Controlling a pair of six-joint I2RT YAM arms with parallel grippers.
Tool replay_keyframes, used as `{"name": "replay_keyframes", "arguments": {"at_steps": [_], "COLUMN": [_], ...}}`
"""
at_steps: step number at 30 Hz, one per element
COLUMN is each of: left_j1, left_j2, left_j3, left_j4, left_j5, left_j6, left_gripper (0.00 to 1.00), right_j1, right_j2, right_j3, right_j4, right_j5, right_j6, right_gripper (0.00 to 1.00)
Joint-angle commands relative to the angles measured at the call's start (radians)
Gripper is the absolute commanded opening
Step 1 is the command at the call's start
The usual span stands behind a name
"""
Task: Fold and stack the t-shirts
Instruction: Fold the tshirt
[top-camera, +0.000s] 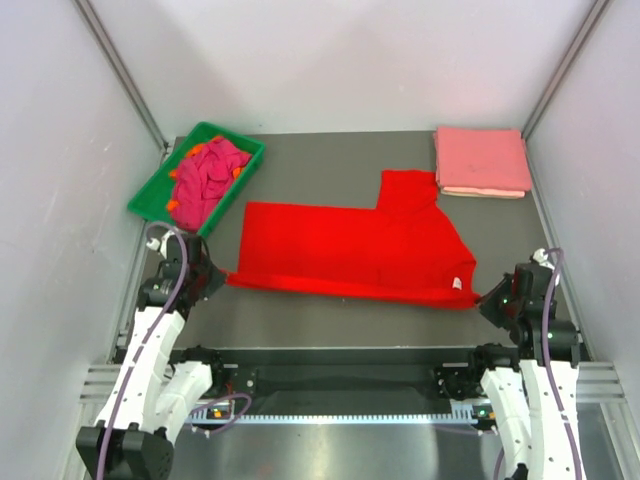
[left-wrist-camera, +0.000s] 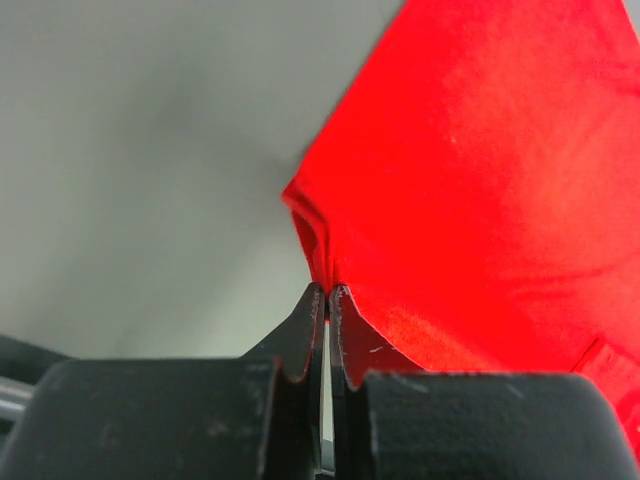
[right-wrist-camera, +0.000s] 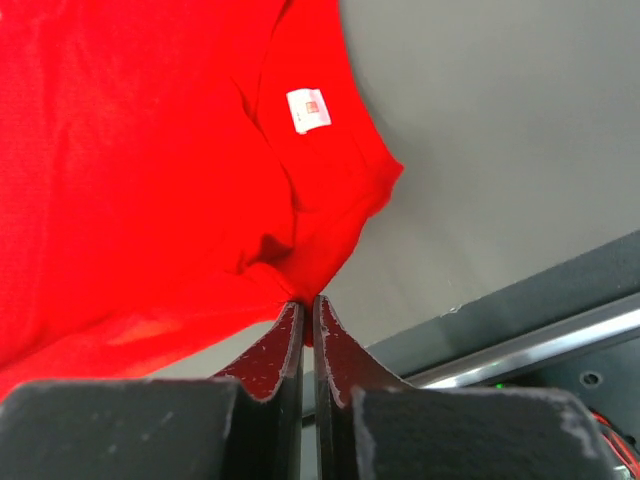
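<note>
Left claw (left-wrist-camera: 327, 289), right claw (right-wrist-camera: 303, 300) pinch red t-shirt (top-camera: 345, 250) corners.

The bright red t-shirt (top-camera: 350, 250) lies spread flat mid-table, one sleeve sticking out toward twelve o'clock, its white neck label (right-wrist-camera: 308, 110) by the four o'clock corner. My left gripper (left-wrist-camera: 327, 290) and right gripper (right-wrist-camera: 303, 300) pinch its near corners. The salmon pink t-shirts (top-camera: 482, 160) sit folded and stacked at one o'clock, two of them, I think. The magenta and orange t-shirts (top-camera: 208, 172) lie heaped at ten o'clock.
</note>
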Motion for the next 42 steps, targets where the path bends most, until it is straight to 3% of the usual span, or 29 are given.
{"name": "replay_keyframes", "arguments": {"at_steps": [1,5,6,7,22,25,28,35,37,39,42], "left_j1": [0.006,0.006,0.006,0.006,0.006,0.006,0.006,0.006,0.006,0.006,0.006], "left_j2": [-0.047,-0.051,-0.053,-0.054,-0.125,-0.123,-0.128,-0.186,-0.201,-0.203,-0.188], "left_j3": [0.01,0.012,0.009,0.007,-0.057,-0.059,-0.043,0.133,0.15,0.155,0.153], "left_j4": [-0.065,-0.078,-0.076,-0.076,-0.078,-0.09,-0.136,-0.324,-0.341,-0.345,-0.308], "left_j5": [-0.116,-0.087,-0.079,-0.075,0.0,-0.003,-0.018,-0.151,-0.164,-0.199,-0.22], "left_j6": [-0.057,-0.064,-0.062,-0.062,-0.099,-0.107,-0.111,-0.183,-0.191,-0.185,-0.145], "left_gripper": [0.0,0.0,0.0,0.0,0.0,0.0,0.1,0.22,0.29,0.53,0.54], "right_j1": [0.002,0.002,0.002,0.002,0.012,0.012,0.012,0.012,0.012,0.012,0.012], "right_j2": [0.014,0.028,0.025,0.019,-0.018,-0.009,0.002,0.008,0.035,0.054,0.103], "right_j3": [0.038,0.054,0.06,0.063,0.129,0.141,0.182,0.277,0.291,0.293,0.299], "right_j4": [-0.034,-0.052,-0.069,-0.076,-0.161,-0.17,-0.208,-0.244,-0.215,-0.186,-0.124], "right_j5": [0.031,0.042,0.039,0.038,0.076,0.07,0.056,0.027,0.024,0.004,-0.007], "right_j6": [-0.002,-0.044,-0.048,-0.056,-0.088,-0.096,-0.094,-0.051,-0.056,-0.056,-0.053], "right_gripper": [0.0,0.07,0.07,0.0,0.05,0.14,0.24,0.31,0.32,0.31,0.31]}}
